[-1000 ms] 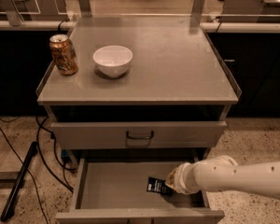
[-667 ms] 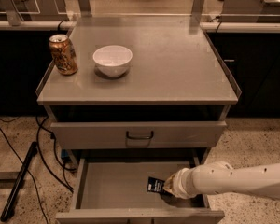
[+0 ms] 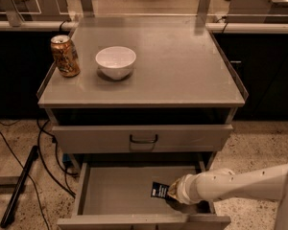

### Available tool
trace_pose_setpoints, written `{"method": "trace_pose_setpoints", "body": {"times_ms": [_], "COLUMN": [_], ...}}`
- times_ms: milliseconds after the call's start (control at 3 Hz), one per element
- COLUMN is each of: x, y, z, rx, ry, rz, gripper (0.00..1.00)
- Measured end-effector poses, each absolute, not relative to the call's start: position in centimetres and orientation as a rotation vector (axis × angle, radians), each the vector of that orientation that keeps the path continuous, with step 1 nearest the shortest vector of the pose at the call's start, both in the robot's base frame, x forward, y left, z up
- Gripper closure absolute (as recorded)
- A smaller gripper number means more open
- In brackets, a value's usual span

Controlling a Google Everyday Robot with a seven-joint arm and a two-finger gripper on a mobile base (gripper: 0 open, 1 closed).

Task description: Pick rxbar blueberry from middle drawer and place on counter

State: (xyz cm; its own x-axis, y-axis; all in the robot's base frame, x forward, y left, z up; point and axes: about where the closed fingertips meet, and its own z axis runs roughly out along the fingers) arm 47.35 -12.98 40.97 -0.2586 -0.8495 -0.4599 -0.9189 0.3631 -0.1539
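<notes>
As arm (image 3: 240, 183) sinks lower into middle drawer (image 3: 115, 190) than second ago, gripper (image 3: 171, 193) sits against rxbar blueberry (image 3: 159, 190) at drawer's right front; bar barely shifted. Pincer clamped or not: cannot tell. Grasp probably under way, lift pending. Beyond, counter (image 3: 182, 66) carries white bowl (image 3: 115, 61), gold can (image 3: 65, 55).

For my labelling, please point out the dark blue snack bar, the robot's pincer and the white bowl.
dark navy-blue flat snack bar (image 3: 159, 190): camera view, middle of its wrapper.
pincer (image 3: 170, 194): camera view, its tip, in the open grey metal drawer (image 3: 115, 190) beside the bar.
white round bowl (image 3: 115, 60): camera view, its inner hollow.
</notes>
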Motion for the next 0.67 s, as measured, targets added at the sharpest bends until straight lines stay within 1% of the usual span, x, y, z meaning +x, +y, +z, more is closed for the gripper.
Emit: {"method": "trace_pose_setpoints", "body": {"times_ms": [667], "x": [48.91], "y": [-12.06], "z": [38.58], "rx": [-1.547], "ry": [2.154], "rz": [0.202], "gripper": [1.0]}}
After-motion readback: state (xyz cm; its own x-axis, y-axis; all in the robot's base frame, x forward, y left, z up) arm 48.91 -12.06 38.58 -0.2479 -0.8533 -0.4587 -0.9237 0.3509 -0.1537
